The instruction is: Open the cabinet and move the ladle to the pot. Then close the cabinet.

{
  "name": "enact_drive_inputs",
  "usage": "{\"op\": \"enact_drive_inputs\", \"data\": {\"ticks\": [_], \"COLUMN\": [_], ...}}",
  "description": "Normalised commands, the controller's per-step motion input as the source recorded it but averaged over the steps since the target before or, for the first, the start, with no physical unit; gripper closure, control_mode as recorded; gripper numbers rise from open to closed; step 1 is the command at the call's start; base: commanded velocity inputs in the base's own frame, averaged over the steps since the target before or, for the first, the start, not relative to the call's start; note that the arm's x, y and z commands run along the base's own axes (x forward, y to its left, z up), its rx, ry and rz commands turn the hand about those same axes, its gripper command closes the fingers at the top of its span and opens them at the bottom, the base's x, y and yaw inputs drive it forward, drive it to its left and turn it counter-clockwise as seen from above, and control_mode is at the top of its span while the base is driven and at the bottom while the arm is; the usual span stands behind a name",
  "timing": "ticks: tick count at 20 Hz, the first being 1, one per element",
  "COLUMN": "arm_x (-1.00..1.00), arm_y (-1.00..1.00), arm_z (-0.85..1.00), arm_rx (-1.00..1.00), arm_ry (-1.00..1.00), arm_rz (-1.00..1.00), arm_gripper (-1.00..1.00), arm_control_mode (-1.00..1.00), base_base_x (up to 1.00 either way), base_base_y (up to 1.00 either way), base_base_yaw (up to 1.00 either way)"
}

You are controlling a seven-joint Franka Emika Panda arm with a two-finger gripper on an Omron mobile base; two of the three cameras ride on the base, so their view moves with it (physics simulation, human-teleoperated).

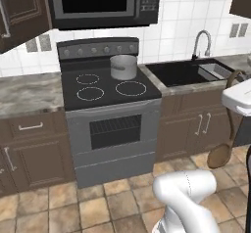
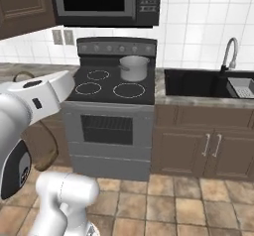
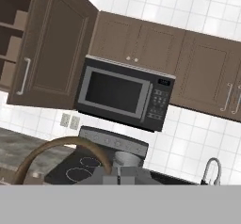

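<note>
The gripper (image 3: 115, 171) sits at the bottom centre of the hand view, its jaws shut on the ladle (image 1: 226, 129); the thin curved handle arcs from the fingertips up and over to the lower left of that frame. In the left base view the ladle hangs at the right edge, its handle running down from beside the white arm to the round brown bowl low in the frame, in front of the lower cabinets and above the tiled floor (image 1: 117, 207). In the right base view the bowl shows at the lower left, partly hidden behind the arm. The pot (image 1: 123, 66) stands on the stove (image 1: 105, 87) at the upper centre of the left base view, on the rear right burner, well apart from the ladle; it is grey, straight-sided, without a lid. In the right base view it stands at the upper centre, likewise at the back of the cooktop. The cabinet (image 3: 54, 53) fills the upper left of the hand view, one door swung wide open with its long silver handle near the left edge and bare shelves showing behind it. The microwave (image 3: 123, 93) hangs just right of that door, above the stove; the sink (image 1: 188, 72) with its curved tap lies to the right of the stove in both base views.
</note>
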Motion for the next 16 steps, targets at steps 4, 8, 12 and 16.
{"op": "enact_drive_inputs", "data": {"ticks": [4, 8, 12, 16], "arm_x": [0.0, 0.0, 0.0, 0.0], "arm_y": [0.0, 0.0, 0.0, 0.0], "arm_z": [0.0, 0.0, 0.0, 0.0], "arm_rx": [0.0, 0.0, 0.0, 0.0], "arm_ry": [0.0, 0.0, 0.0, 0.0], "arm_rz": [0.0, 0.0, 0.0, 0.0], "arm_gripper": [1.0, 1.0, 1.0, 1.0], "arm_control_mode": [1.0, 1.0, 1.0, 1.0], "base_base_x": [0.15, 0.32, 0.36, 0.44], "base_base_y": [-0.64, -0.38, -0.26, -0.05], "base_base_yaw": [-0.03, -0.03, -0.03, -0.03]}}
